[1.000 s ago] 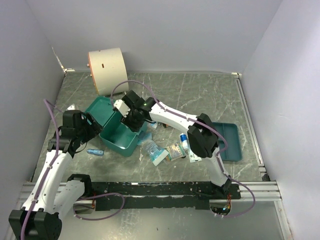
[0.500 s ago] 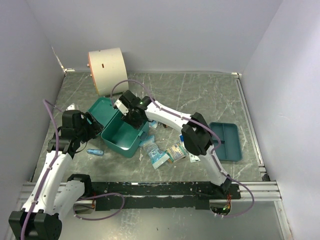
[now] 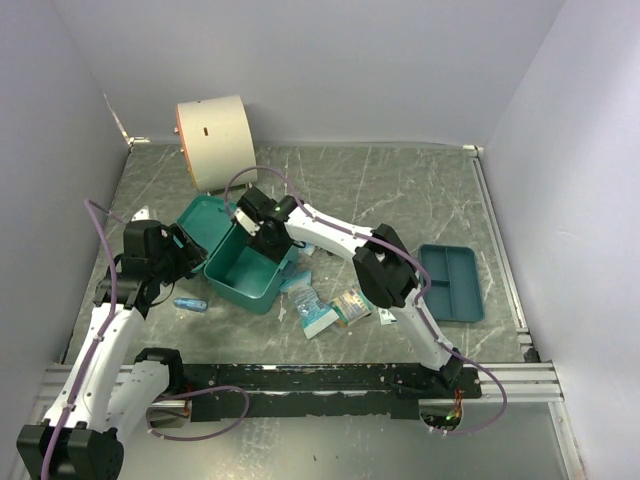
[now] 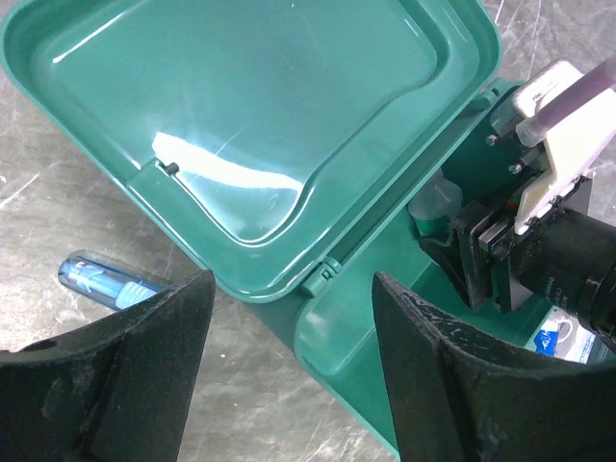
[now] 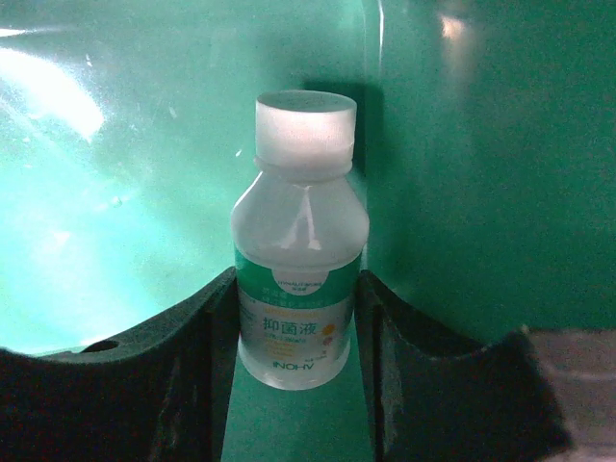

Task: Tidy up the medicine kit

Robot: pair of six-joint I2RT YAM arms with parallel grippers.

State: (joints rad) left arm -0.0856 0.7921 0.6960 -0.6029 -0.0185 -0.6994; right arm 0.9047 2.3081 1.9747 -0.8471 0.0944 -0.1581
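Observation:
The medicine kit [image 3: 240,298] is a teal-green box standing open at centre left, its lid [image 3: 203,222] leaning back to the left. My right gripper [image 3: 262,238] reaches down inside the box. In the right wrist view it [image 5: 298,294] is opening around a small clear bottle [image 5: 300,241] with a white cap and green label, upright against the box's inner wall. My left gripper [image 3: 185,255] is open at the box's left side. In the left wrist view its fingers straddle the hinge corner [image 4: 327,274] without touching it.
A large cream drum [image 3: 212,140] stands at the back left. A blue tube [image 3: 190,304] lies left of the box. Several packets [image 3: 318,305] lie on the table to its right. A shallow blue-teal divided tray [image 3: 452,283] sits at the right.
My right arm has swung left and its gripper has gone further into the open box. The left arm has hardly moved.

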